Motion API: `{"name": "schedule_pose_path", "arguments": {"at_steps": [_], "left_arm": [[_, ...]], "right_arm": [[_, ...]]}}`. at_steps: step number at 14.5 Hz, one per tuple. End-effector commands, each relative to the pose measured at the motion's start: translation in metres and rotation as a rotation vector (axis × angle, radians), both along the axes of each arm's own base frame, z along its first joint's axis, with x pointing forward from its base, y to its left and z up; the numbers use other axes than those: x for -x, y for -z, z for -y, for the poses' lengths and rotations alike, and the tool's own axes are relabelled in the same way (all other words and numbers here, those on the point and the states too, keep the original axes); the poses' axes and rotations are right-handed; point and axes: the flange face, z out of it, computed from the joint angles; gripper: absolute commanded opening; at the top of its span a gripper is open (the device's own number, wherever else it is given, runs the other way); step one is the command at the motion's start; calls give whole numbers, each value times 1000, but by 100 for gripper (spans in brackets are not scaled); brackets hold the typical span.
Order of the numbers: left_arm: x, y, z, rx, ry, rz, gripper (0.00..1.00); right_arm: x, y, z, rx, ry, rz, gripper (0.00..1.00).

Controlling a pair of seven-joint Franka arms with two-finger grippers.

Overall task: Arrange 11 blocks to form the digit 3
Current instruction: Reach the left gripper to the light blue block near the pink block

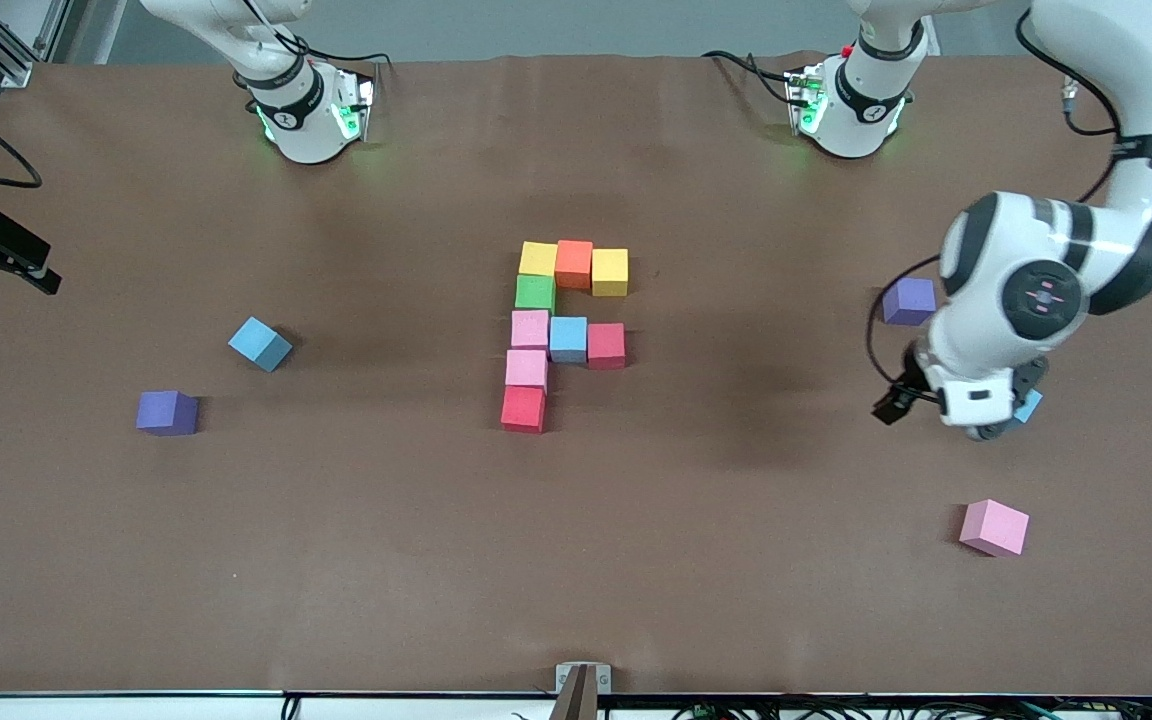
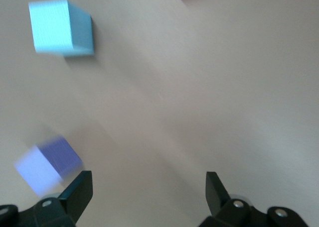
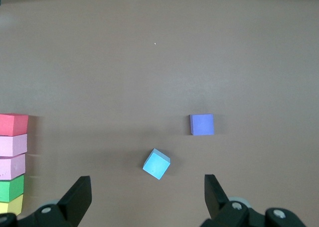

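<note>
We find nine blocks joined at the middle of the counter point(image 1: 576, 560), and we take the green block point(image 1: 534, 292) as our landmark. Farther from the front camera than it runs a row of a yellow block point(image 1: 537, 258), an orange block point(image 1: 574, 263) and a second yellow block point(image 1: 610, 271), the first touching the green one. Nearer than it stand a pink block point(image 1: 529, 328), a second pink block point(image 1: 526, 368) and a red block point(image 1: 523, 408), in one column. Beside the first pink block lie a light blue block point(image 1: 568, 338) and a dark red block point(image 1: 606, 345), toward the left arm's end.

Loose cubes lie well apart from the green block. Toward the right arm's end we note a light blue cube point(image 1: 259, 343) and a purple cube point(image 1: 167, 412). Toward the left arm's end we note another purple cube point(image 1: 909, 301), a light blue cube point(image 1: 1028, 406) mostly hidden under the arm, and a pink cube point(image 1: 994, 527).

The left pincer point(image 2: 148, 189) hangs over the counter beside that hidden light blue cube, fingers spread and grasping nothing. The right pincer point(image 3: 148, 194) is likewise released and empty, over the right arm's end of the counter.
</note>
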Motion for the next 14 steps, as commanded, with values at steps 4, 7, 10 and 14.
{"name": "schedule_pose_path", "arguments": {"at_steps": [4, 7, 10, 14], "left_arm": [[-8, 32, -118, 50, 132, -42, 100], [-4, 58, -172, 76, 55, -30, 100], [4, 81, -223, 97, 13, -12, 100], [6, 105, -228, 127, -4, -17, 100]], "right_arm": [[7, 1, -1, 10, 7, -11, 100], [13, 8, -1, 10, 7, -28, 100], [17, 11, -1, 9, 6, -57, 100], [30, 12, 0, 5, 6, -125, 100]]}}
